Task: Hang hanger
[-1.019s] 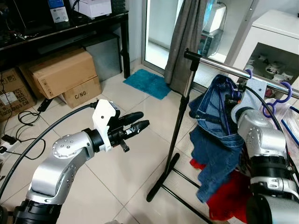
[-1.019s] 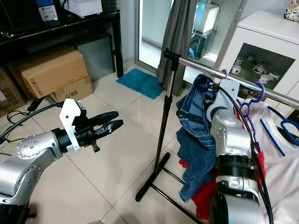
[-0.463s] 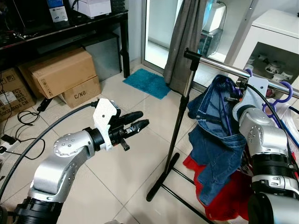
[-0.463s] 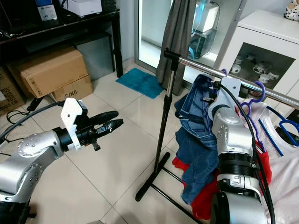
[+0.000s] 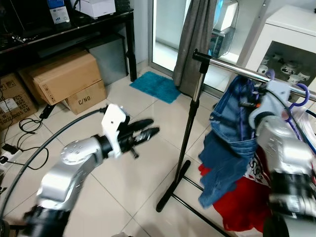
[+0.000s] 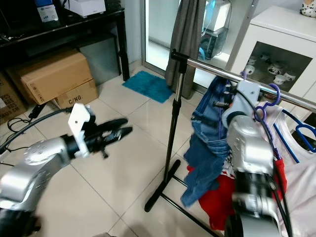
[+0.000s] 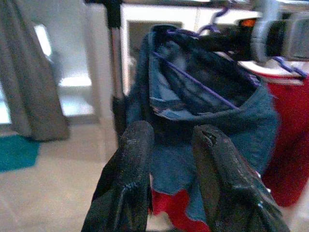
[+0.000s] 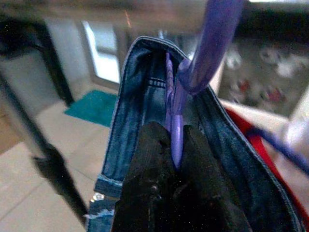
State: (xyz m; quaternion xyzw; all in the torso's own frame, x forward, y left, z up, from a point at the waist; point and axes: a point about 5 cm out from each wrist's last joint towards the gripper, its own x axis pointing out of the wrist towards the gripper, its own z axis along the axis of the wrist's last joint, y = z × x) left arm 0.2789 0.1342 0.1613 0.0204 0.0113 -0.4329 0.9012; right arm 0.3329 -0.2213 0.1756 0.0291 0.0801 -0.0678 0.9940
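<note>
A: Right wrist view, item one: purple hanger (image 8: 175,116), count one, its neck pinched between the two black fingers (image 8: 149,159) of the right gripper (image 8: 175,162). Location?

B: Up at the chrome rail (image 5: 232,68) of the garment rack (image 5: 186,133), hook reaching above the bar. One pair of blue jeans (image 5: 228,143) draped on it, hanging down past the upright pole.

A: Other hangers?

B: One more purple hanger (image 6: 266,101) hooked on the rail just beside, and one blue hanger (image 6: 301,136) further along. One red garment (image 5: 244,200) behind the jeans.

A: Left gripper (image 5: 144,132)?

B: Held out over the tiled floor (image 5: 123,168), well apart from the rack, fingers slightly spread, holding nothing.

A: Surroundings?

B: Three cardboard boxes (image 5: 64,74) under the black tabletop (image 5: 64,29), one teal mat (image 5: 155,87), one grey curtain (image 5: 193,34), one white cabinet (image 5: 284,39).
</note>
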